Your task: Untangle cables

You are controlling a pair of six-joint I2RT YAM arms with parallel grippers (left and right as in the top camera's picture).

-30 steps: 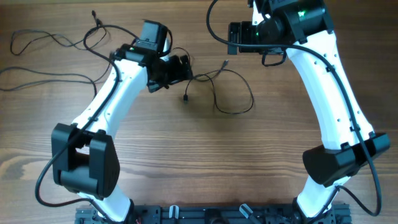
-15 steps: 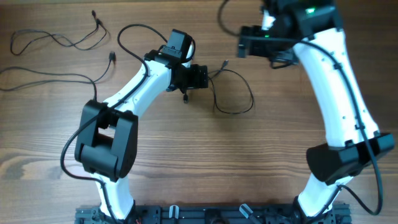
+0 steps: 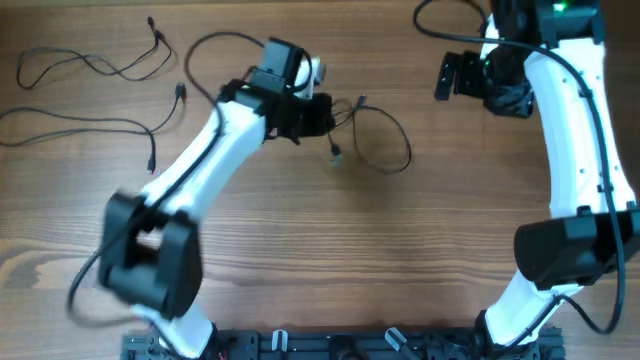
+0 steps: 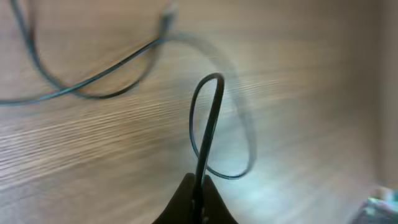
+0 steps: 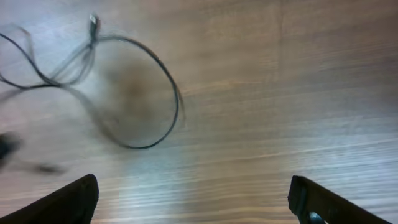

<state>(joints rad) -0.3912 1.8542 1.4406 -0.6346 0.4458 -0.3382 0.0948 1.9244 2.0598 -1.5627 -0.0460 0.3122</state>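
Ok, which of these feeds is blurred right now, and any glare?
Overhead: the left arm is smeared near its base. Left wrist: the cable loop in the left claw is crisp, the strand behind it blurred, pale glare on the wood. Right wrist: the cable on the table is soft, streaked at left.

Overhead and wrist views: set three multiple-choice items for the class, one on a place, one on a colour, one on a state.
1. The cable loop lies: A between the left claw and right claw; B inside a box; C on a shelf.
2. The cables are: A red; B black; C white.
3. The right claw is: A shut on a plug; B shut on a cable; C open, empty.
Answers: 1 A, overhead shows it there; 2 B, every wire looks black; 3 C, its fingers stand wide apart.
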